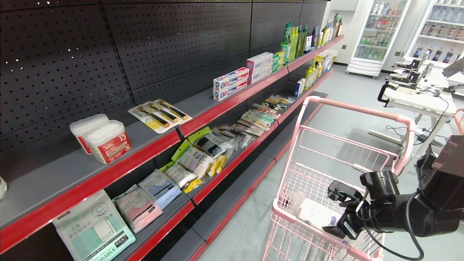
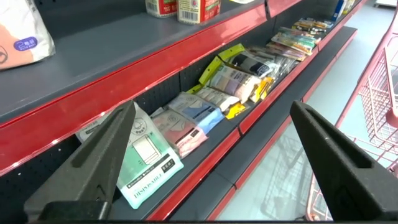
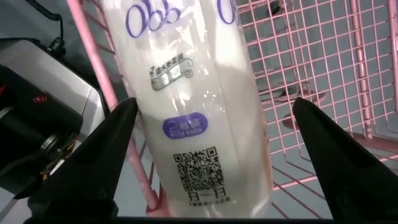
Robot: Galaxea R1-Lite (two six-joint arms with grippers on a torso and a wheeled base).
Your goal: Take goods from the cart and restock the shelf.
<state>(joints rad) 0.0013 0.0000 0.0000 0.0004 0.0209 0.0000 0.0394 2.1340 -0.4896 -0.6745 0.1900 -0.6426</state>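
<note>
Your right gripper [image 3: 214,102] stands open inside the pink cart [image 1: 357,108]. Its fingers sit either side of a white wrapped pack [image 3: 199,93] lying in the cart. The pack's long axis runs straight out between the fingers. Your left gripper [image 2: 211,106], also spread wide, hangs before the red-edged shelf [image 1: 108,175]. The grey floor [image 1: 337,94] leads to glass-door coolers [image 1: 377,32].

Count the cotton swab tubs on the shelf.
2. The front tub stands near the upper shelf edge; the rear tub touches it, closer to the pegboard. None seem hidden.
</note>
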